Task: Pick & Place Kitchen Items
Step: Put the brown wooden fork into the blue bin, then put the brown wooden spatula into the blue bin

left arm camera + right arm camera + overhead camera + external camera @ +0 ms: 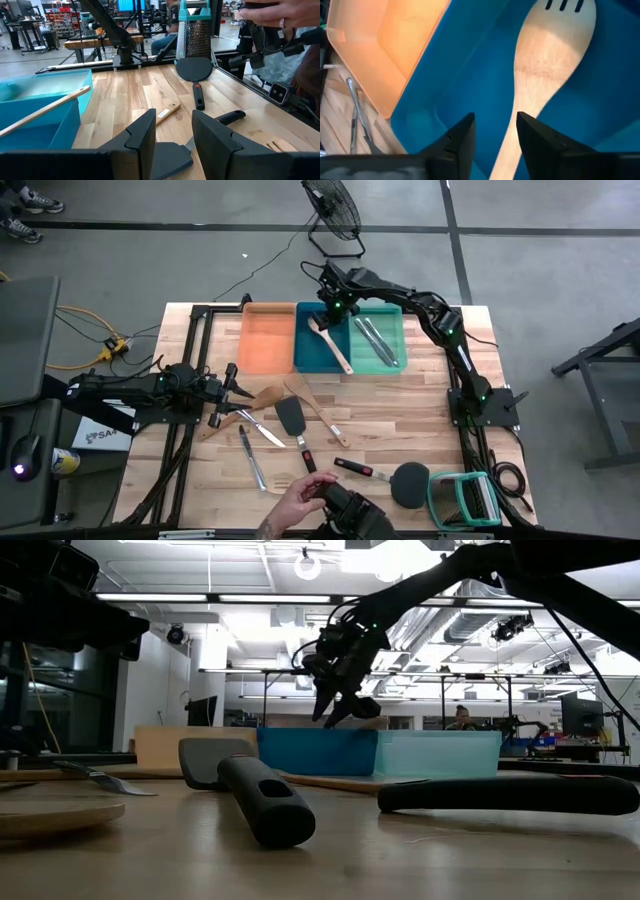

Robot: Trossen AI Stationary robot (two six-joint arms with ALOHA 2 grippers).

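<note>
A pale wooden slotted spoon (pixel 547 65) lies in the blue tray (pixel 312 345). Its head is on the tray's floor and its handle (pixel 343 362) leans out over the near rim. My right gripper (pixel 493 134) hovers open just above the spoon's handle, pointing slantwise down; in the low view my right gripper (pixel 335 712) is above the tray. Silver cutlery (pixel 378 340) lies in the teal tray (pixel 395 315). My left gripper (pixel 172 135) waits open at the table's left, level, over a wooden spoon. Wooden spoons (pixel 265 395) and silver cutlery (pixel 250 448) lie on the table.
The orange tray (pixel 268 337) stands left of the blue one. A round black spatula (pixel 408 483) and a teal-topped metal grater (pixel 462 498) sit at the near right. A person's hand (pixel 300 500) holding a dark device reaches in at the near edge.
</note>
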